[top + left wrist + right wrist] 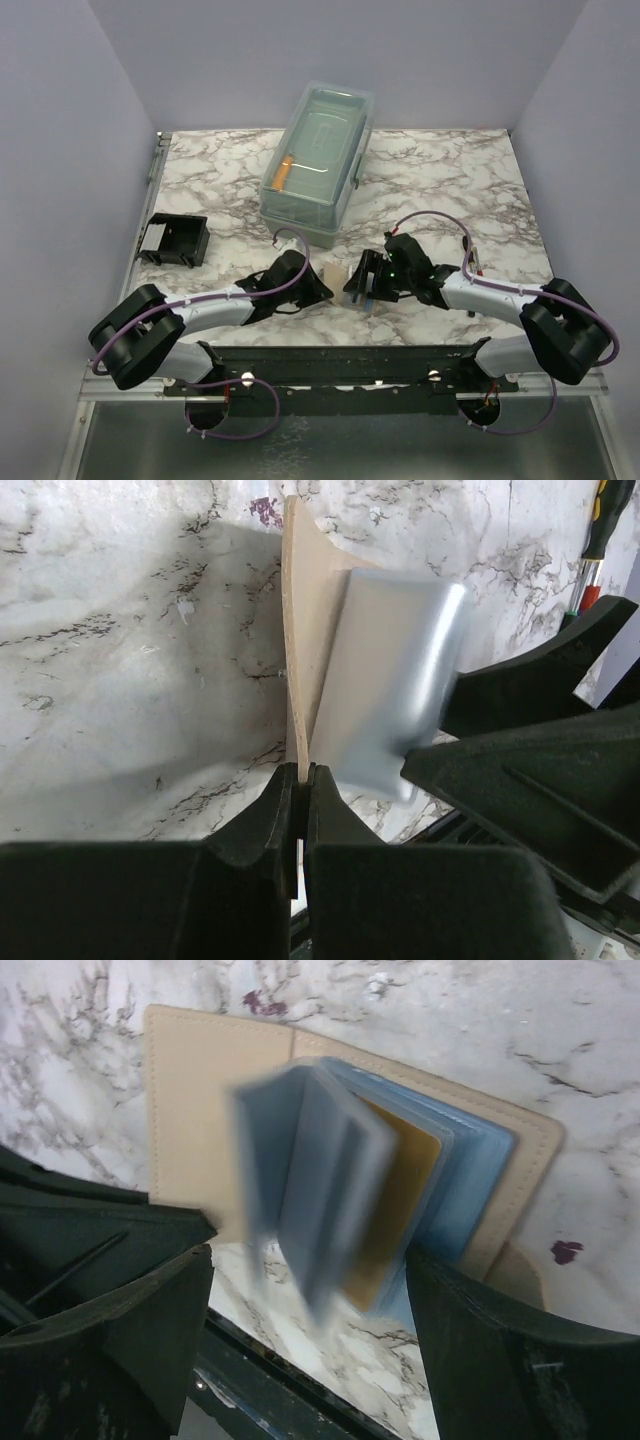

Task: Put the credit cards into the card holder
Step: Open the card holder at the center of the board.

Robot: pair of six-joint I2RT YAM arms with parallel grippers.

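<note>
Left gripper clenched on the cover of the tan fold-open card wallet with blue-tinted plastic sleeves. Right gripper spread, straddling the sleeves (gold card already sleeved). Black slotted rack sits untouched at 9 o'clock. Loading looks unfinished.

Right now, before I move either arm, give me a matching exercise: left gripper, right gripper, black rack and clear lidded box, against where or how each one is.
Things:
1. left gripper
2. right gripper
3. black rack
4. clear lidded box

Place or state:
A. far middle of the table
B. open, fingers on either side of the plastic sleeves
C. left side of the table, apart from both arms
D. shut on the edge of the tan card wallet

Pairs: 1-D, 2-B, 3-C, 4-A.
</note>
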